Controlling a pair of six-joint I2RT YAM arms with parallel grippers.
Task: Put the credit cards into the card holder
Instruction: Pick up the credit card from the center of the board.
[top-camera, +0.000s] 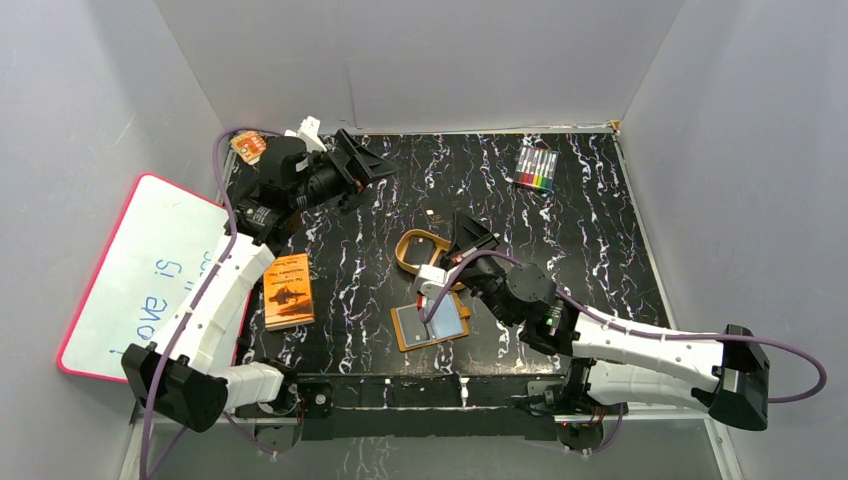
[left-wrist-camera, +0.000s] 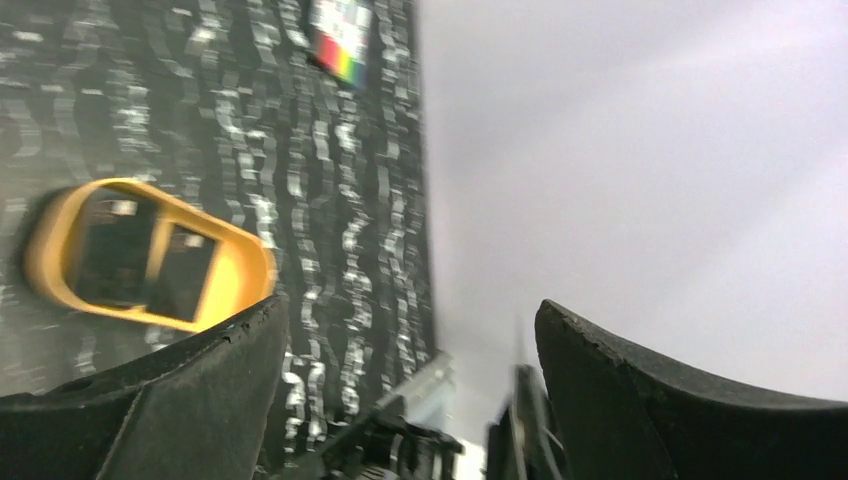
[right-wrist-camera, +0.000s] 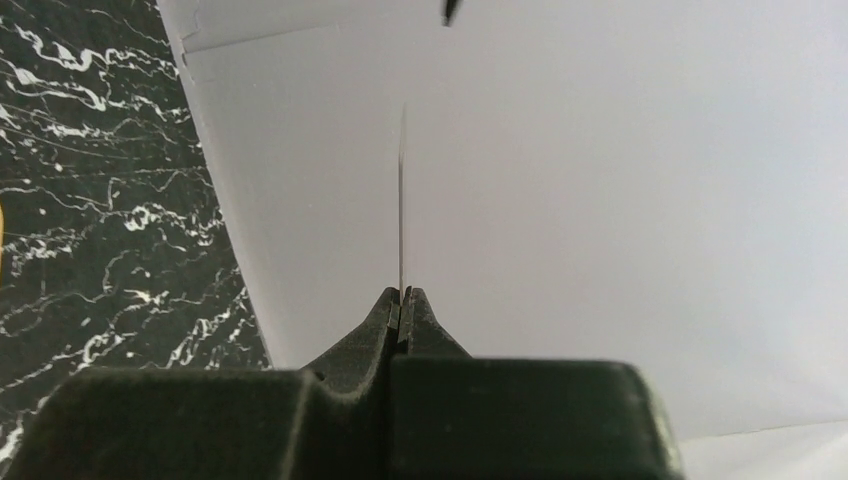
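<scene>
Right jaws are clamped on one credit card (right-wrist-camera: 402, 190), just right of the tray (top-camera: 403, 255). Two more cards (left-wrist-camera: 115, 245) are seen inside it. Card holder (top-camera: 430, 325) is laid open nearside of the tray, partly covered by the right wrist (top-camera: 432, 283). Left jaws are spread wide, far-left of it. Booklet (top-camera: 287, 290) is seen left, marker pack (top-camera: 537, 168) far-right.

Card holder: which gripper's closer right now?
Right. The right gripper, shut on a credit card, sits just beyond the card holder by the tan tray; the left gripper hangs open far off at the table's back-left.
</scene>
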